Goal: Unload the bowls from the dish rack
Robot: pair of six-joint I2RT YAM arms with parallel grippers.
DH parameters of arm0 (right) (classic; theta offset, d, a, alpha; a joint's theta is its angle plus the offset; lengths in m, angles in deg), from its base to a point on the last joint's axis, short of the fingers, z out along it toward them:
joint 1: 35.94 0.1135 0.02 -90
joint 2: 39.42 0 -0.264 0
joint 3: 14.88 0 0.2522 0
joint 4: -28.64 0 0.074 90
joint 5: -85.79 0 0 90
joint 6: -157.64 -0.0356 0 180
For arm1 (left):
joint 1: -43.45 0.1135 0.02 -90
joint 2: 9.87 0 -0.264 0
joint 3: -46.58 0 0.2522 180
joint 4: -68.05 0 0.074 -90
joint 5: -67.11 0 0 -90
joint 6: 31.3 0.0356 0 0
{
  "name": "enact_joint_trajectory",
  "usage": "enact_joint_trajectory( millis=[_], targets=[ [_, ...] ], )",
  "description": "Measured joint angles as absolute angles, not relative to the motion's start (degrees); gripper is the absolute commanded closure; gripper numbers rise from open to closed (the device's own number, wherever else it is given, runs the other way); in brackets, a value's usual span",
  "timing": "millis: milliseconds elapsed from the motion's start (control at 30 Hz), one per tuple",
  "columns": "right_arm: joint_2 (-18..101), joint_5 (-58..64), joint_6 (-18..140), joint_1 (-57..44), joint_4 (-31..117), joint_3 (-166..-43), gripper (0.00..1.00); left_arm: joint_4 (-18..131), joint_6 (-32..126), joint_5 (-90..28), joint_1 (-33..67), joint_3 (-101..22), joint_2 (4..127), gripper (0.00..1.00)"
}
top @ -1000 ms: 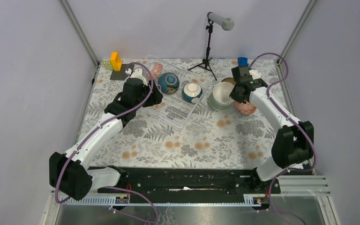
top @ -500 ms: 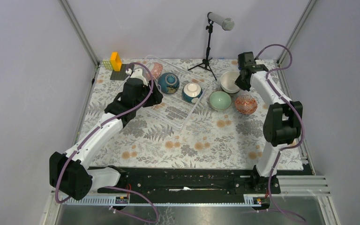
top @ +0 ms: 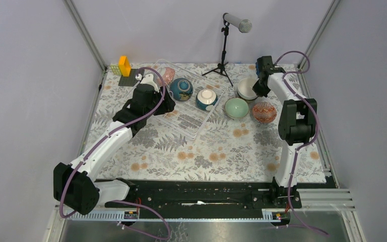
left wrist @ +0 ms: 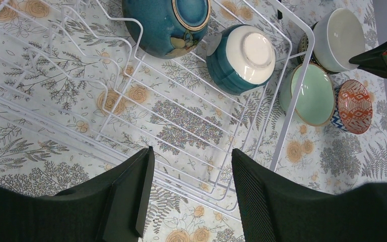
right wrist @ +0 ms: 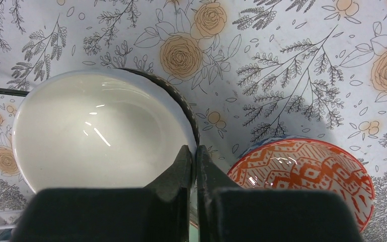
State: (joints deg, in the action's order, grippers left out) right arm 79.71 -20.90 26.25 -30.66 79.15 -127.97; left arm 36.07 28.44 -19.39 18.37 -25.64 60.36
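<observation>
Two bowls lay in the rack (top: 185, 120): a dark blue bowl (top: 181, 89) tipped on its side, and at its 4 o'clock a teal bowl (top: 206, 99) with its white foot turned up. A pink bowl (top: 168, 74) showed at the rack's 11 o'clock end, mostly hidden behind my left arm.

My left claw (left wrist: 191, 154) hung over the rack at about 8 o'clock from the dark blue bowl, its fingers spread apart with only the rack's ribs between them.

My right claw (right wrist: 195, 154) was out at the table's (top: 206, 151) 1 o'clock, fingers pressed together at the rim of the white bowl (right wrist: 95, 136), not gripping it, at the bowl's 3 o'clock edge as seen from above. That bowl was upright and outside the rack. A dark rim showed just around its edge – whether that was another bowl under it I could not tell, nor whether it rested on the table.

Two more bowls stood upright on the table: the green bowl (top: 236, 108) at 7 o'clock from the white one, just beside the rack's right edge, and the red bowl (top: 264, 112) at 5 o'clock from it, the two near each other but apart.

A microphone stand (top: 224, 50) stood at the table's 12 o'clock, and a yellow block (top: 124, 65) by a black mat (top: 127, 79) at 10 o'clock.
</observation>
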Motion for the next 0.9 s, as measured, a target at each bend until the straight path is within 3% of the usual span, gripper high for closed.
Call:
enact_joint_trajectory(
  millis=[367,900],
  targets=[
    [79.5,-20.2,25.8,-30.8,80.4,-129.3,0.46,36.1,28.4,-19.4,18.4,-25.6,60.4,0.37],
    [59.6,-17.3,35.0,-25.8,77.4,-117.9,0.35,36.4,28.2,-19.4,17.7,-25.6,62.7,0.37]
  ],
)
